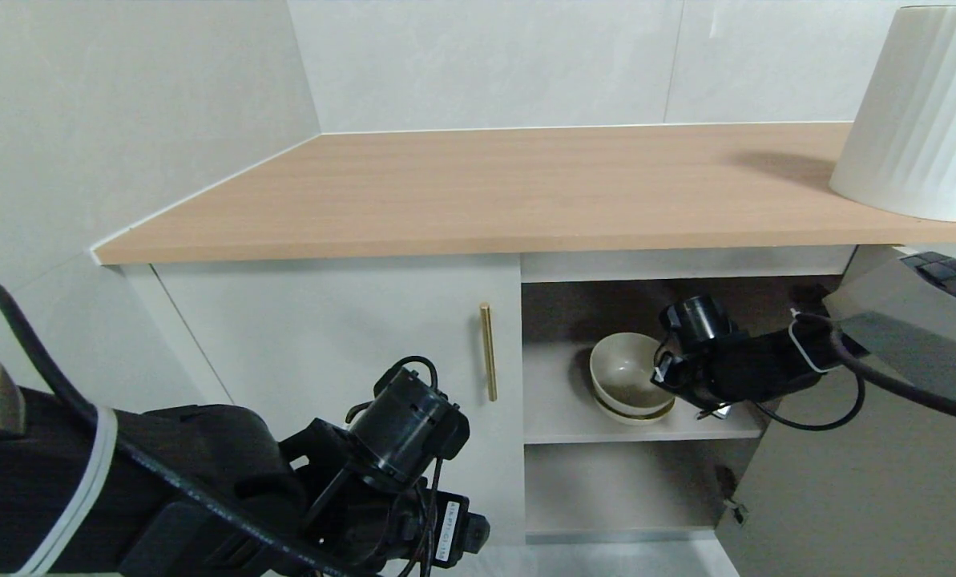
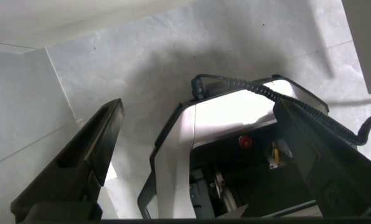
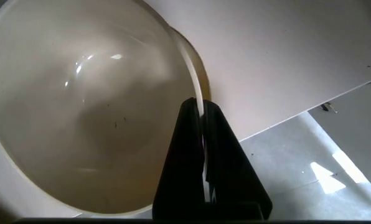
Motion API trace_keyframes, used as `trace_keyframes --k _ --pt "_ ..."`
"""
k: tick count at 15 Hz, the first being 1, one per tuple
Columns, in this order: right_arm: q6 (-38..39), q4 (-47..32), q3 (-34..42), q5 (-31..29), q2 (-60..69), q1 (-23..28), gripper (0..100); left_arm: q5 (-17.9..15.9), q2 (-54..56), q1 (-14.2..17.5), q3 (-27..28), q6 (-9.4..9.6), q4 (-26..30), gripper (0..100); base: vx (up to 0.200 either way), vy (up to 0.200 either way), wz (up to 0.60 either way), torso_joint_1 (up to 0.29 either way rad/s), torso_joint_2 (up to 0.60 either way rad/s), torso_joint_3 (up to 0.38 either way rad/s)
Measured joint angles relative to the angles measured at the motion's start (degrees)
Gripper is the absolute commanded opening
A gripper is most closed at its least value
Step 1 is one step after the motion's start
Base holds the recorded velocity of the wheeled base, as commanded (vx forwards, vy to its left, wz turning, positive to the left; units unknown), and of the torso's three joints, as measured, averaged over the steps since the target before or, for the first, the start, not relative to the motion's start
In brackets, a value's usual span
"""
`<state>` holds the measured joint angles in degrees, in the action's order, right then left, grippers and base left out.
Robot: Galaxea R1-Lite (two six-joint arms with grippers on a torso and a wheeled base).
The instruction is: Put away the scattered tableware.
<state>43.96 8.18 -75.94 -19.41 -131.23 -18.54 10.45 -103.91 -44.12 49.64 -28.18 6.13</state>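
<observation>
A beige bowl [image 1: 623, 375] leans tilted on the upper shelf [image 1: 558, 409] inside the open cabinet, resting in a second bowl whose olive rim [image 1: 638, 415] shows underneath. My right gripper [image 1: 667, 377] reaches into the cabinet from the right and is shut on the beige bowl's near rim. In the right wrist view its two fingers pinch the thin rim [image 3: 195, 81], gripper [image 3: 202, 111] closed over it, the bowl [image 3: 79, 106] hollow side up. My left gripper [image 2: 198, 168] hangs low in front of the closed door, open and holding nothing, with floor tiles beneath.
A wooden countertop [image 1: 486, 192] runs above the cabinet, with a white ribbed shade [image 1: 922, 120] at its right end. The left door [image 1: 341, 353] is closed and has a brass handle [image 1: 487, 353]. The right door [image 1: 862, 473] stands open. A lower shelf [image 1: 622, 489] is bare.
</observation>
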Motion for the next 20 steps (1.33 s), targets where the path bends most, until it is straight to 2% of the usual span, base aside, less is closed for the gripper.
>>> trace_keyframes --k 10,13,16,20 --pt "0.0 -0.5 0.5 0.3 0.4 -0.1 100 0.2 0.0 0.0 0.0 -0.04 0.0 100 0.0 0.0 0.0 0.0 0.0 0.0" --pt "-0.3 -3.0 2.9 2.7 3.8 -0.5 100 1.3 0.8 0.1 0.1 -1.01 0.0 100 0.0 0.0 0.0 0.0 0.0 0.0" --pt "-2.4 -7.1 8.0 7.6 10.9 -3.1 100 2.7 3.0 0.9 -0.4 -1.04 0.0 100 0.0 0.0 0.0 0.0 0.0 0.0" --pt "-9.8 -8.7 21.3 9.9 25.0 -8.0 100 2.8 12.2 2.9 -2.2 0.24 0.2 100 0.0 0.0 0.0 0.0 0.0 0.0"
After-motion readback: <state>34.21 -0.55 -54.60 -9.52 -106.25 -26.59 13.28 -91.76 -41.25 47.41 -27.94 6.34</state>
